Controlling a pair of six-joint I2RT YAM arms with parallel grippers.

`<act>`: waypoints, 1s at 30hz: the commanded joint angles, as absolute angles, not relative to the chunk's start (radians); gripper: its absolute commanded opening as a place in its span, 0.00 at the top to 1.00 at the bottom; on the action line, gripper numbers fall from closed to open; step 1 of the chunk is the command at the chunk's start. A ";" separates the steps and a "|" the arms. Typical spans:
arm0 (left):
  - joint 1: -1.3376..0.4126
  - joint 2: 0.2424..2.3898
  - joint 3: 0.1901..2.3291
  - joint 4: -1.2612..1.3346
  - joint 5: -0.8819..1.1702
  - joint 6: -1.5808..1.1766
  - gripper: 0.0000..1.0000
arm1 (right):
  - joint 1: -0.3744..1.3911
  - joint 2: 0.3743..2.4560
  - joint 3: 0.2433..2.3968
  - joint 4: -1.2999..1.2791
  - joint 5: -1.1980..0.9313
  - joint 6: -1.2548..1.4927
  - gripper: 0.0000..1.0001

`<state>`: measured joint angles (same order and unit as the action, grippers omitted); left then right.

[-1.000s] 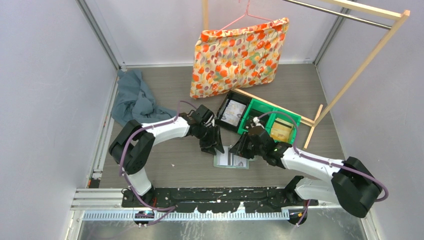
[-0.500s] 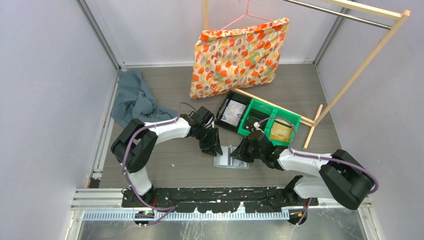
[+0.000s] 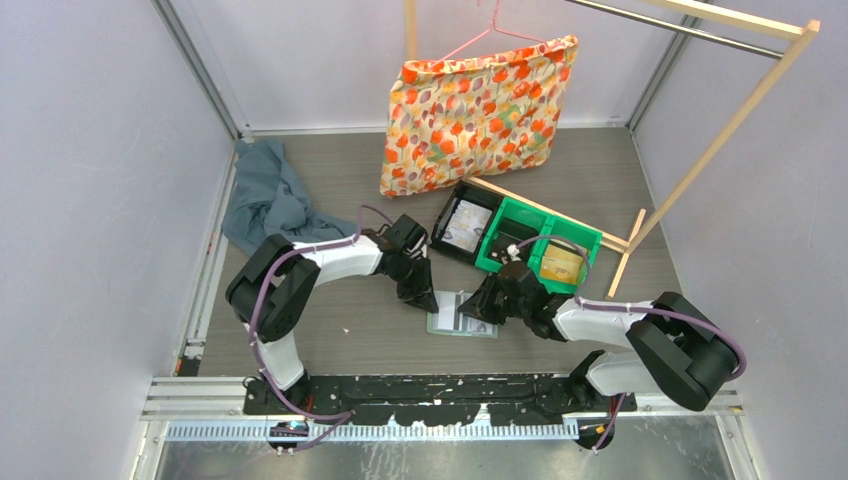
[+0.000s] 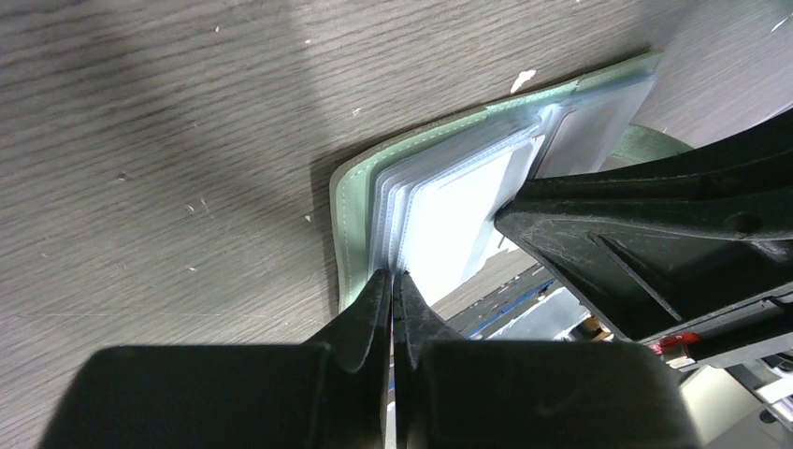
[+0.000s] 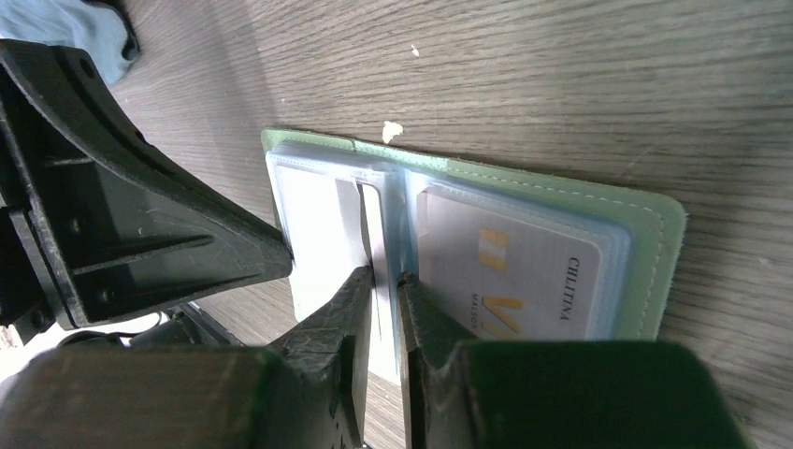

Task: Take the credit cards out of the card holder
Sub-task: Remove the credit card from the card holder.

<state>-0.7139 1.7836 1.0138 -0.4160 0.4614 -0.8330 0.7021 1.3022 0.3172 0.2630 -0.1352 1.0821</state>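
Credit cards sit in the clear pockets of the card holder, which lies open and flat on the table between the two arms, where it lay a second ago. The change is in the left gripper. Its fingers stood apart over the holder's left half a second ago; now they are pressed together, tips at the edge of the stacked pockets. Whether a pocket is nipped between them I cannot tell. The right gripper has narrowed too, down to a slit closed on a pale leaf standing near the fold; card or pocket, I cannot tell. My reading is that the pinch is set but no card is out yet. Both grippers crowd the same half, almost touching, so a pull may knock one against the other or lift the whole holder. Further out, the green bin, black tray, blue-grey cloth and flowered cloth stand well apart and hinder nothing.
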 commanded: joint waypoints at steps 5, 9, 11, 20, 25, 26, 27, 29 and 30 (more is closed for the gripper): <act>-0.710 1.825 1.007 -0.373 0.467 -0.832 1.00 | 0.673 1.297 0.271 0.350 -0.164 1.101 0.87; -0.710 1.823 1.006 -0.377 0.454 -0.833 1.00 | 0.662 1.291 0.262 0.350 -0.169 1.108 0.99; -0.710 1.824 1.004 -0.382 0.447 -0.834 1.00 | 0.656 1.282 0.252 0.353 -0.169 1.113 0.99; -0.710 1.829 1.001 -0.388 0.434 -0.828 1.00 | 0.631 1.198 0.186 0.376 -0.177 1.120 0.99; -0.708 1.826 1.000 -0.389 0.420 -0.828 1.00 | 0.593 1.178 0.138 0.421 -0.213 1.122 0.99; -0.707 1.826 0.998 -0.386 0.421 -0.828 0.99 | 0.587 1.179 0.131 0.430 -0.220 1.123 0.99; -0.707 1.825 0.995 -0.383 0.422 -0.828 0.99 | 0.583 1.179 0.124 0.439 -0.231 1.121 0.99; -0.706 1.820 0.992 -0.383 0.419 -0.827 0.99 | 0.573 1.176 0.118 0.452 -0.242 1.117 0.99; -0.705 1.817 0.989 -0.383 0.418 -0.827 0.99 | 0.571 1.173 0.117 0.453 -0.246 1.111 0.99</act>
